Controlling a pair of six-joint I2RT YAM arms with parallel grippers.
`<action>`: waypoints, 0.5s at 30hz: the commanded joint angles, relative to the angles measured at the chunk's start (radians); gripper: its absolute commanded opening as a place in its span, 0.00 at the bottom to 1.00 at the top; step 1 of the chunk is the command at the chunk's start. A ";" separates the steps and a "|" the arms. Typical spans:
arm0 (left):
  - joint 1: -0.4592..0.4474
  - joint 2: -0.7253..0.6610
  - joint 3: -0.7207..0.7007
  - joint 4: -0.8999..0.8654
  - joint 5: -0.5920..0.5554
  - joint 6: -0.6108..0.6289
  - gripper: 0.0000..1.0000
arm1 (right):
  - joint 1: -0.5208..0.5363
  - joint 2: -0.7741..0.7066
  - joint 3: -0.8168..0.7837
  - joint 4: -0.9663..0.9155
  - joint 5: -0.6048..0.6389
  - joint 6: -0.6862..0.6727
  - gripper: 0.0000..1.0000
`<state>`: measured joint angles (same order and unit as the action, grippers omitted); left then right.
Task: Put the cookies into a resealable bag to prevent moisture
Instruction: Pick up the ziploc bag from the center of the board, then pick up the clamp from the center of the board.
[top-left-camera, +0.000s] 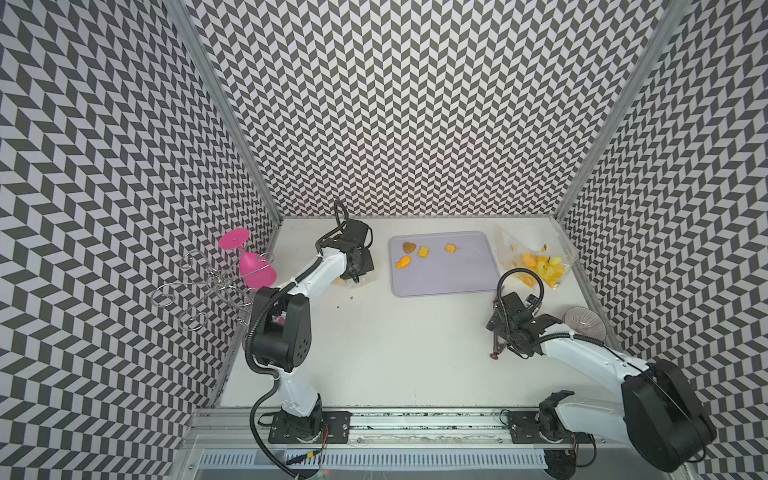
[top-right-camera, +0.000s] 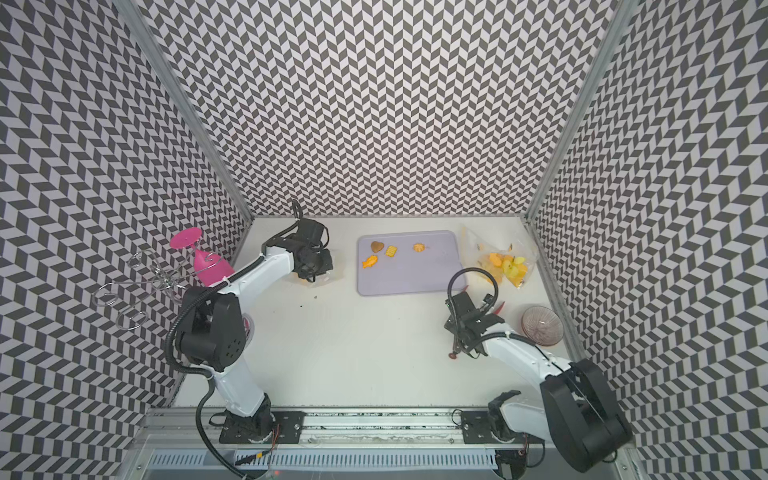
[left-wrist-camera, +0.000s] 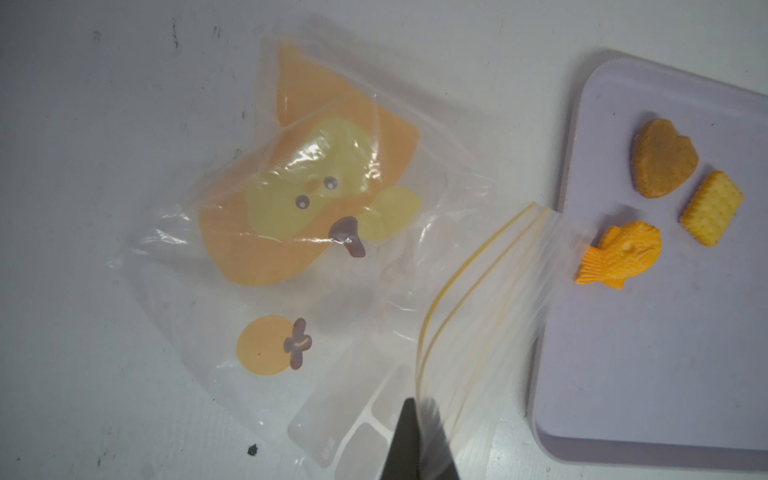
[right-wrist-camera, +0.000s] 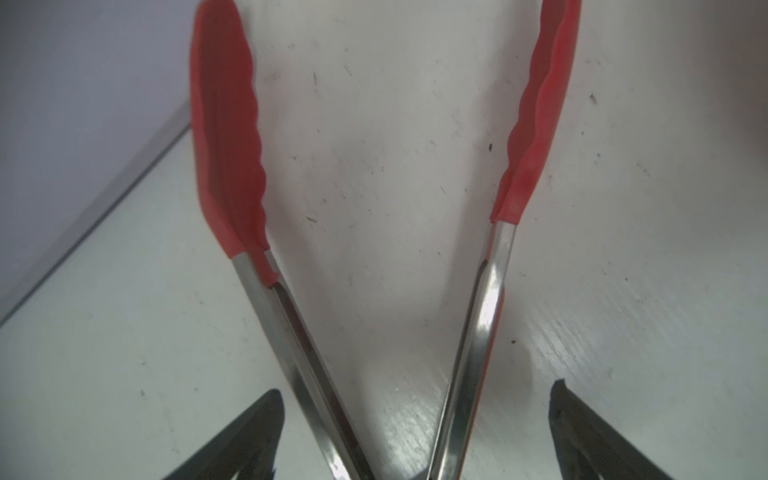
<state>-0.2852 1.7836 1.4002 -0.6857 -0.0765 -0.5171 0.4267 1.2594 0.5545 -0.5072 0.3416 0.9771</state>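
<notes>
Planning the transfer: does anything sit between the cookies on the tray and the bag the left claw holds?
Nothing visible does. The bag lies beside the tray, its zipper edge lapping over the tray's rim right by the fish cookie. The left claw pinches the bag near that zipper.

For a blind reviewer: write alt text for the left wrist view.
A clear resealable bag with orange cartoon prints lies on the table, its zip edge pinched by the fingers of the left gripper. Beside it, a lavender tray holds heart, square and fish cookies.
</notes>
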 joint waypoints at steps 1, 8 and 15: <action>-0.004 -0.048 0.000 0.077 0.053 -0.011 0.00 | -0.002 0.029 -0.006 0.087 -0.010 0.024 0.96; -0.005 -0.040 -0.004 0.076 0.028 0.013 0.00 | -0.002 0.086 -0.003 0.094 -0.030 0.012 0.92; -0.001 -0.094 -0.090 0.183 0.061 0.051 0.00 | -0.002 0.134 -0.004 0.110 -0.062 -0.011 0.85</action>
<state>-0.2874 1.7302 1.3319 -0.5720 -0.0341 -0.4927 0.4267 1.3556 0.5671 -0.4110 0.3412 0.9524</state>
